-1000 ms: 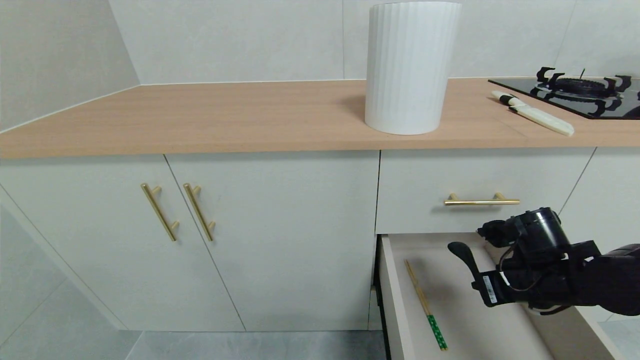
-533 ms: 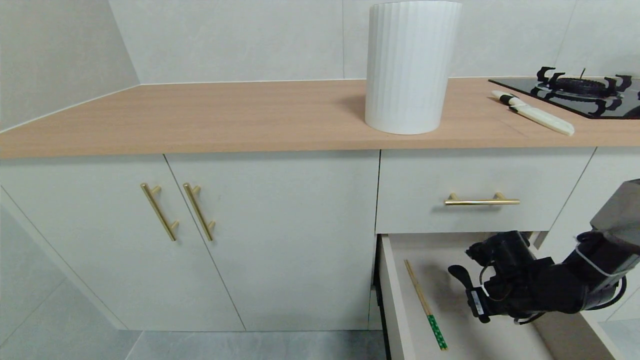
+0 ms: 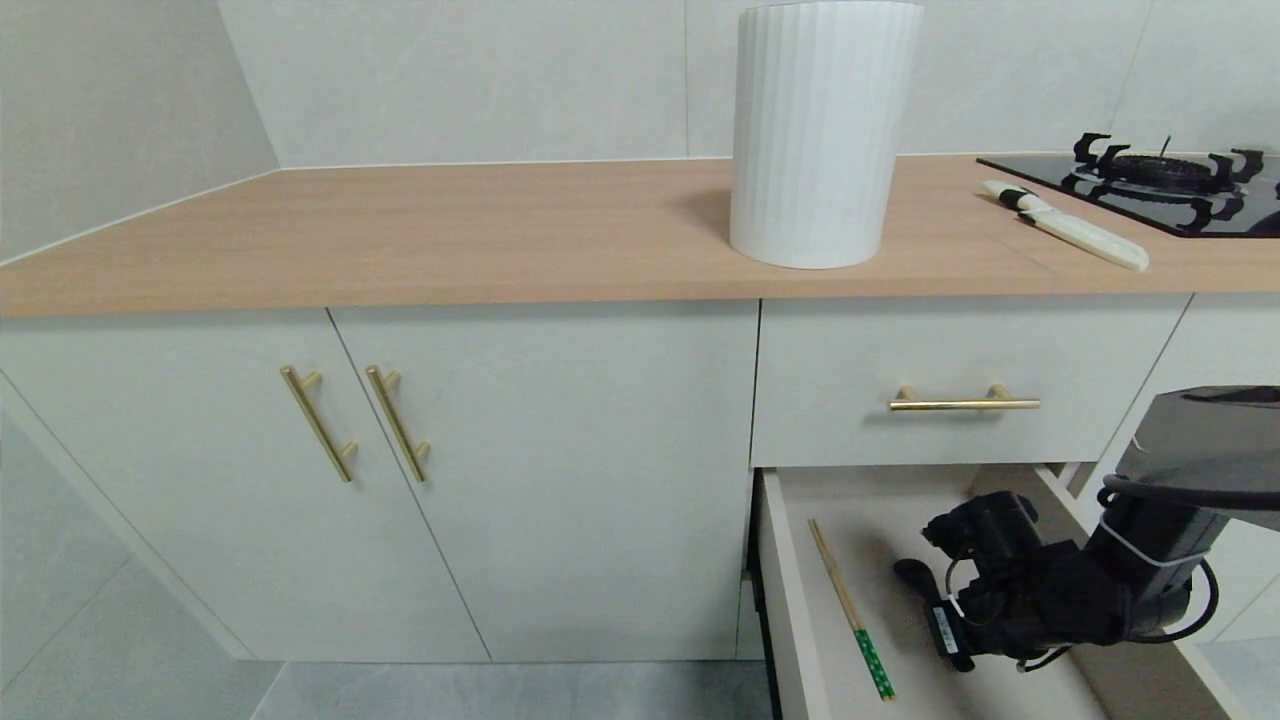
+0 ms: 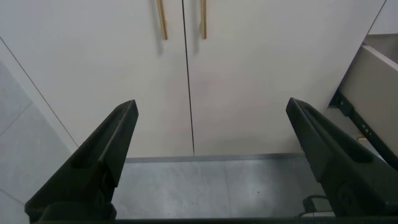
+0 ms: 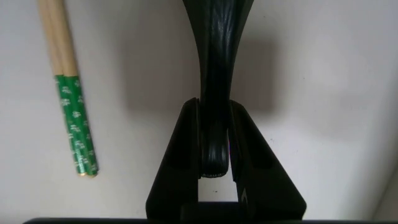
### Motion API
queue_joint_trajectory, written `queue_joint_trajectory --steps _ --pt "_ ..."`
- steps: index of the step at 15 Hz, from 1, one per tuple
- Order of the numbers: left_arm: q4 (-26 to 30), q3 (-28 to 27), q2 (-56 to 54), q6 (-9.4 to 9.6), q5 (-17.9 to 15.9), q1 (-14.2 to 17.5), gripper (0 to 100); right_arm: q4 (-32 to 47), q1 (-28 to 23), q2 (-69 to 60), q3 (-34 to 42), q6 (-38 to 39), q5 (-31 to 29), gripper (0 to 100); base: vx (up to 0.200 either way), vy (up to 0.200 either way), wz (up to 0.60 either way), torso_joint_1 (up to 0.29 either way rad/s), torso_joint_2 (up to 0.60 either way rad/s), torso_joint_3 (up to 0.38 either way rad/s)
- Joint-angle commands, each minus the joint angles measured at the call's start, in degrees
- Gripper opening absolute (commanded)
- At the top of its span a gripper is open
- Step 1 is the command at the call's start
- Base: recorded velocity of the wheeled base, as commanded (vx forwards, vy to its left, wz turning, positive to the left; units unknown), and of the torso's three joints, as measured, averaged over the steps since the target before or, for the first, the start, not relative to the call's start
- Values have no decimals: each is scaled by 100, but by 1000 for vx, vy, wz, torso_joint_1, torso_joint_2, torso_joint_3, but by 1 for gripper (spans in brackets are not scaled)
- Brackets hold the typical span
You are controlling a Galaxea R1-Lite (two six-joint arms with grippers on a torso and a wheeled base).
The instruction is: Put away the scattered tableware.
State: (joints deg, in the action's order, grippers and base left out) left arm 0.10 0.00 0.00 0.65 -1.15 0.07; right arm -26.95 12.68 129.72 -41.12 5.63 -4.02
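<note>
Below the wooden surface (image 3: 400,240), the right gripper (image 3: 950,615) clenched a black utensil (image 3: 912,573) low inside the open drawer (image 3: 790,600), apparently to lay it down, with chopsticks (image 3: 850,610) just beside it. The left gripper (image 4: 211,155) hung released.
</note>
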Motion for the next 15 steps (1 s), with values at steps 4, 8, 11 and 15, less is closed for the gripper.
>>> queue_joint_trajectory --steps 4,8,11,15 --pt "-1 0 9 -3 0 1 100 -64 -2 53 -1 -1 -2 0 0 0 0 0 0 0" --pt "-1 0 9 6 0 1 100 -64 -2 62 7 -1 -2 100 0 0 0 0 0 0" --pt "-1 0 9 6 0 1 100 -64 -2 62 7 -1 -2 100 0 0 0 0 0 0" --pt "-1 0 9 -3 0 1 100 -64 -2 -87 34 -1 -20 100 0 0 0 0 0 0"
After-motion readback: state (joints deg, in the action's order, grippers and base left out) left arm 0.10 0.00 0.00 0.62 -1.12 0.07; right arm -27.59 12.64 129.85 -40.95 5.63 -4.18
